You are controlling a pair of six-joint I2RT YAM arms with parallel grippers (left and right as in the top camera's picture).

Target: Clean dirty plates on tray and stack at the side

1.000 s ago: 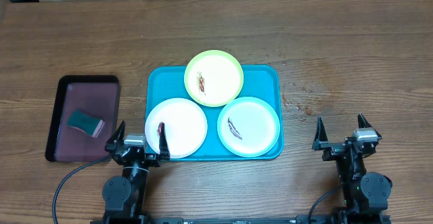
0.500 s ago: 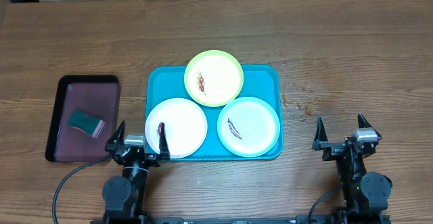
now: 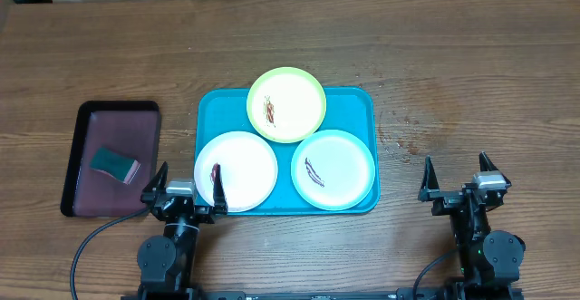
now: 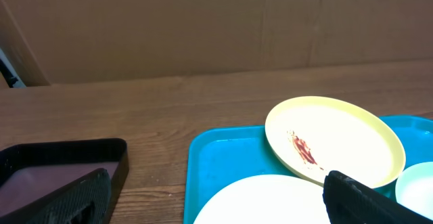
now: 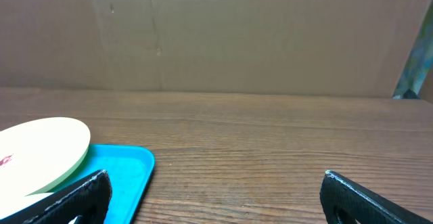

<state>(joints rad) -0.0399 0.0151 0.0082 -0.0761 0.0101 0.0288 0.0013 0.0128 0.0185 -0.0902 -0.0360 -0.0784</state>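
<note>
Overhead: three smeared plates on tray; left pincer, right pincer both spread wide, empty

Even, soft overhead light, faint shadows, overhead view sharp, wrist views slightly soft
</note>
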